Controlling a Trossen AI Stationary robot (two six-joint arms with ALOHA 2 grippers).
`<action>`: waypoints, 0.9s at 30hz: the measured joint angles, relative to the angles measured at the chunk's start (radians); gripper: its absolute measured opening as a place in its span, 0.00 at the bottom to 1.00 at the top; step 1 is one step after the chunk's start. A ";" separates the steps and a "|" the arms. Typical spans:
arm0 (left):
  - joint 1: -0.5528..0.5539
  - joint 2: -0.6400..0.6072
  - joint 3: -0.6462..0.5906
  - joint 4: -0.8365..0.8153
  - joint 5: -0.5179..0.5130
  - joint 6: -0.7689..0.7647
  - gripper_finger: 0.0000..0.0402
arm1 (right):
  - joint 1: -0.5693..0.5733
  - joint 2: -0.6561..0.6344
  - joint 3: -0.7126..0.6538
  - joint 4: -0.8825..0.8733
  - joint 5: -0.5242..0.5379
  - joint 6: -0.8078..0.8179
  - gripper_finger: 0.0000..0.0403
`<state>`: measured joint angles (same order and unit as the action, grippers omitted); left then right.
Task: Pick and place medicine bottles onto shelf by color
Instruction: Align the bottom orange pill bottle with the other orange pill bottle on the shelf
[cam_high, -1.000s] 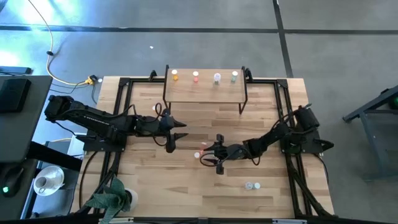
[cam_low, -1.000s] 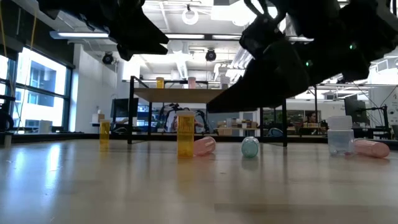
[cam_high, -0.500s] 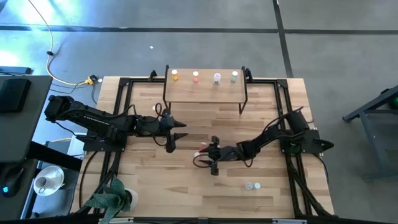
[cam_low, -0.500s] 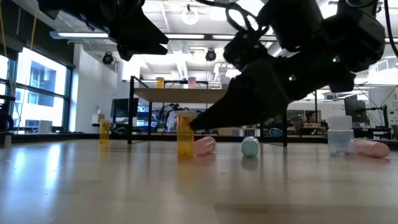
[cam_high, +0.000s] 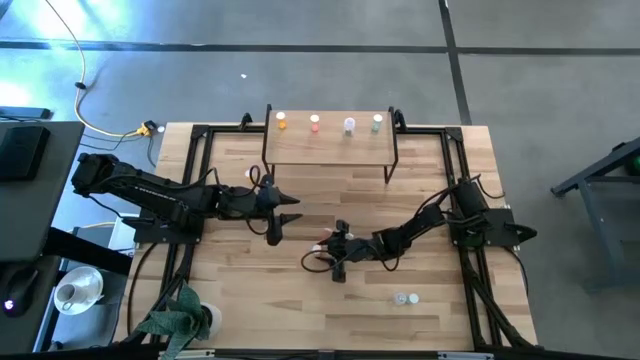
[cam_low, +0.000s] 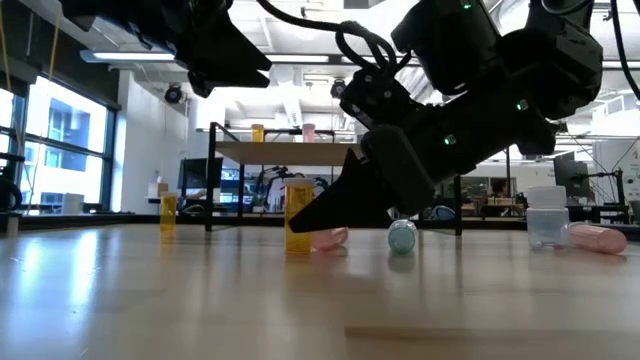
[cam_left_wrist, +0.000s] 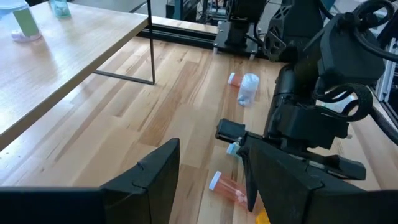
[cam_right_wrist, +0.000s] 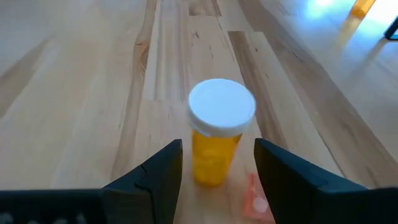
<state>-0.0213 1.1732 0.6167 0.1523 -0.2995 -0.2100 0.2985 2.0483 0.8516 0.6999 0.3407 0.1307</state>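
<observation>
Right gripper (cam_high: 322, 254), near the table's middle, has its fingers (cam_right_wrist: 152, 180) spread wide either side of an upright orange bottle (cam_right_wrist: 217, 130) with a white cap, not touching it. A pink bottle (cam_left_wrist: 228, 188) lies on the table (cam_high: 300, 300) just beside. Left gripper (cam_high: 272, 231) hangs above the table with its fingers wide apart, holding nothing. The shelf (cam_high: 330, 147) at the far edge carries four bottles in a row.

No text, label, brand, number or sign is readable anywhere; the orange bottle (cam_right_wrist: 216, 134) between the right gripper's fingers shows only a plain white cap.
</observation>
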 joint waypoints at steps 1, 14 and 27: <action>0.000 0.000 0.000 -0.001 0.000 0.000 0.46 | 0.000 0.000 0.000 0.000 0.000 0.000 0.44; 0.000 0.000 0.000 -0.016 0.000 0.003 0.46 | 0.000 0.000 0.000 0.007 -0.012 0.000 0.20; -0.002 0.013 0.000 -0.128 0.174 0.066 0.46 | -0.024 -0.003 0.073 -0.029 -0.080 0.024 0.21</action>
<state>-0.0236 1.1863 0.6167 0.0243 -0.1254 -0.1436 0.2741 2.0457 0.9245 0.6705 0.2607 0.1550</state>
